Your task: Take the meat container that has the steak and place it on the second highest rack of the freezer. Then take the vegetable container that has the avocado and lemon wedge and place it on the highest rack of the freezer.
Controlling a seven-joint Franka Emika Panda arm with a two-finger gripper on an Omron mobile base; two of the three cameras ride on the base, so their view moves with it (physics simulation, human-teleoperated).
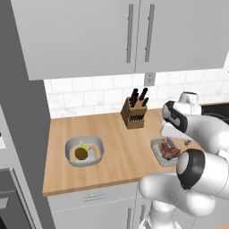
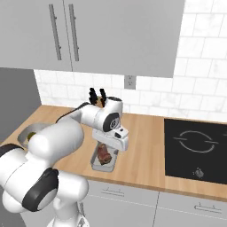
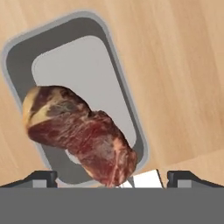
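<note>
Two grey containers sit on the wooden counter point(image 1: 116, 152), well apart. The meat container point(image 3: 109, 57) is partly hidden in both base views: the arm's forearm covers its right side in the left base view, and the hand blocks its far end in the right base view. The steak point(image 3: 83, 135) lies inside it, reddish-brown with pale streaks, cut off at the bottom of the hand view by the grey band.

The gripper point(image 3: 112, 177) hangs directly over the far end of the meat container. Its two dark finger tips point(image 3: 41, 178) stand wide apart at the lower corners of the hand view, spread and gripping nothing. The steak's lower end falls between them; whether the tips touch the container rim cannot be told.

The vegetable container point(image 1: 84, 151) rests toward the left of the counter. It holds the avocado point(image 1: 81, 153) with the lemon wedge point(image 1: 83, 145) touching just behind it. In the right base view the arm hides most of this container.

A knife block point(image 1: 134, 112) stands by the tiled wall; a black cooktop point(image 2: 197, 148) lies to the right.
</note>
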